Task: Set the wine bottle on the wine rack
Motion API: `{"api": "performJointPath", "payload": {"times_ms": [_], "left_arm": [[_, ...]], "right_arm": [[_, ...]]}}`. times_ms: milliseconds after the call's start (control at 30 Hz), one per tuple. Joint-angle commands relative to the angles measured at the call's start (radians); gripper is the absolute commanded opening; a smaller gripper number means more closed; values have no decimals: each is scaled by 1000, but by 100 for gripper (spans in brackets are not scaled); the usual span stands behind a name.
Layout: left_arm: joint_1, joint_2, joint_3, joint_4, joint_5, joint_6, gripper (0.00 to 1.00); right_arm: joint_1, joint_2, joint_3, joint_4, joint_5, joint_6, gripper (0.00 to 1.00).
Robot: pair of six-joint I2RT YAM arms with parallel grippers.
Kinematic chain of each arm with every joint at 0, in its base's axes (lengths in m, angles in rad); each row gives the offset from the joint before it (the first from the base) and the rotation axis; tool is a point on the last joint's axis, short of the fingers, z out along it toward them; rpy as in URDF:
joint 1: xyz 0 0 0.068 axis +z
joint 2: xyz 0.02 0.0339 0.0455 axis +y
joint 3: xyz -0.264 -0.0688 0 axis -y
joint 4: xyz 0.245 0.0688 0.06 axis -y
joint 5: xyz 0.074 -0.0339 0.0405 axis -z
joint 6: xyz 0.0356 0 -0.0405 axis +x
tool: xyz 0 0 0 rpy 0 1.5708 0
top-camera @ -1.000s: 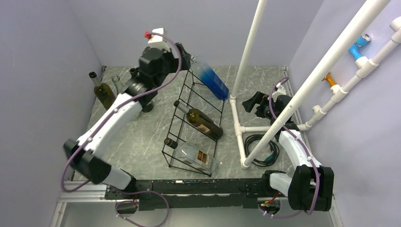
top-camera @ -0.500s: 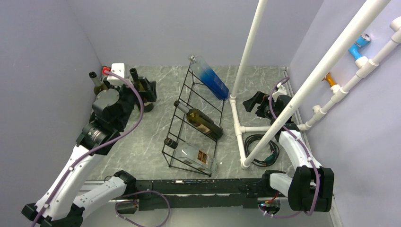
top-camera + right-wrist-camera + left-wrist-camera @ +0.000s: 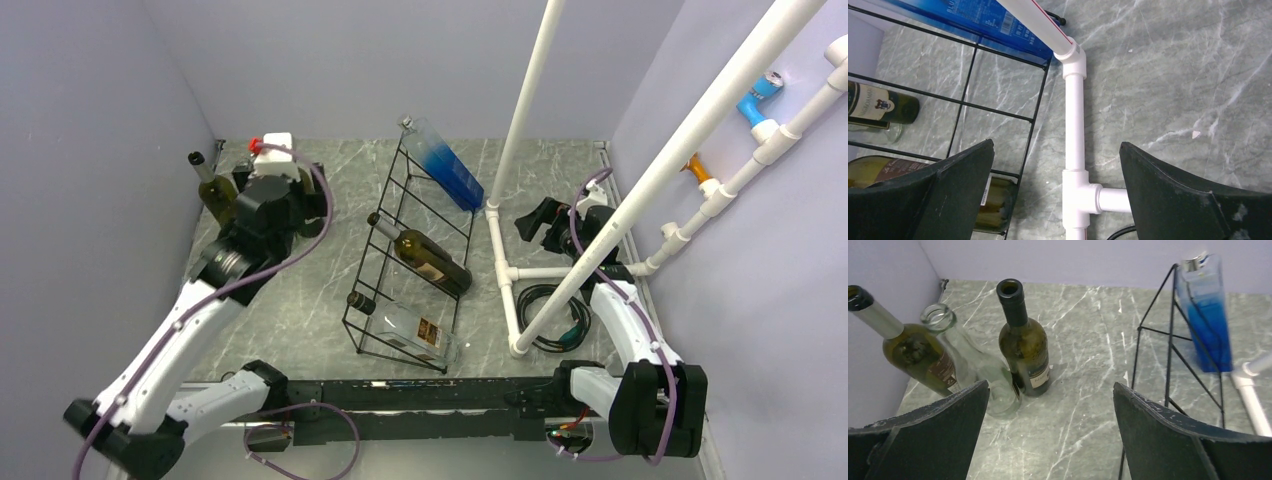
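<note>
I am hovering the left gripper (image 3: 1050, 386) wide open and empty, facing the dark wine bottle (image 3: 1024, 347). It is standing on the table's far-left corner, well apart from the wine rack (image 3: 388, 195), where three other bottles (image 3: 430, 262) are lying. Grasping and racking are waiting. The right gripper (image 3: 1057, 147) is hanging open, empty.

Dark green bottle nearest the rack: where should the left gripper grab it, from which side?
Probably the neck of the dark green bottle, approached level from the side facing the open left gripper. It stands upright; lower down the clear bottle crowds its body, but the necks stand apart.
</note>
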Motion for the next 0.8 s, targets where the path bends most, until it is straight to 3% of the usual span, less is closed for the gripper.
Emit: {"api": "performJointPath", "payload": {"times_ms": [0,300,467,767], "left_arm": [[39,135,94,23,-36,5,100],[117,422,306,12,-77,46,100],[169,489,337,23,-35,29,99],[201,459,151,250,-1,184,99]], "right_arm": [[3,-26,-20,32,19,-26,100],[2,-42,-58,96,30,-26,100],[3,-30,-72,122,18,-14,100],[3,53,-59,161,-2,-2,100]]}}
